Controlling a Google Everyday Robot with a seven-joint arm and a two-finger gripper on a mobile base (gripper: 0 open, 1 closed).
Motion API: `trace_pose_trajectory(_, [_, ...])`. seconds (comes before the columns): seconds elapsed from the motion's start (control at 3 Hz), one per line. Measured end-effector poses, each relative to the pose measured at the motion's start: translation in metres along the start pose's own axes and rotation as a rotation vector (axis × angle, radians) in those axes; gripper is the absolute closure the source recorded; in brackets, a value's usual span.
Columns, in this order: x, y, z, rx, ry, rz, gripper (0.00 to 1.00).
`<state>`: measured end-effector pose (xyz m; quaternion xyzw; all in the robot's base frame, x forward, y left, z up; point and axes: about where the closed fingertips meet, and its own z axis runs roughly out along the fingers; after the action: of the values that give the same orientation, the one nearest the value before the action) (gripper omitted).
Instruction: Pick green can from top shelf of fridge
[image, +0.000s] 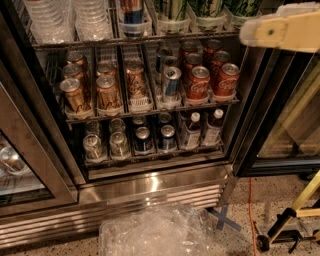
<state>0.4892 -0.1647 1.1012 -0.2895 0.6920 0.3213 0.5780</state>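
The fridge (150, 185) stands open in front of me. Its top shelf (100, 42), a wire rack with clear plastic holders, runs along the top edge of the view. Three green cans (172, 9) stand in holders at its right end; only their lower parts show. My gripper (252, 32) is the pale yellow piece reaching in from the upper right. It hangs in front of the fridge's right door frame, just right of and slightly below the rightmost green can (242, 6). It holds nothing that I can see.
The middle rack holds gold-brown cans (75, 95), a blue-silver can (171, 82) and red cola cans (200, 82). The bottom rack holds small cans and bottles (190, 130). Clear plastic wrap (155, 232) lies on the floor. A yellow stand (295, 215) and orange cable (251, 215) are at right.
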Motion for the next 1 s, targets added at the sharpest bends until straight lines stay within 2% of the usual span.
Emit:
trace_pose_trajectory(0.33, [0.020,0.037,0.047,0.088,0.066,-0.006,0.00])
trace_pose_trajectory(0.67, [0.048,0.065,0.083,0.200,0.142,-0.037,0.00])
trace_pose_trajectory(1.0, [0.062,0.063,0.098,0.335,0.162,-0.073,0.00])
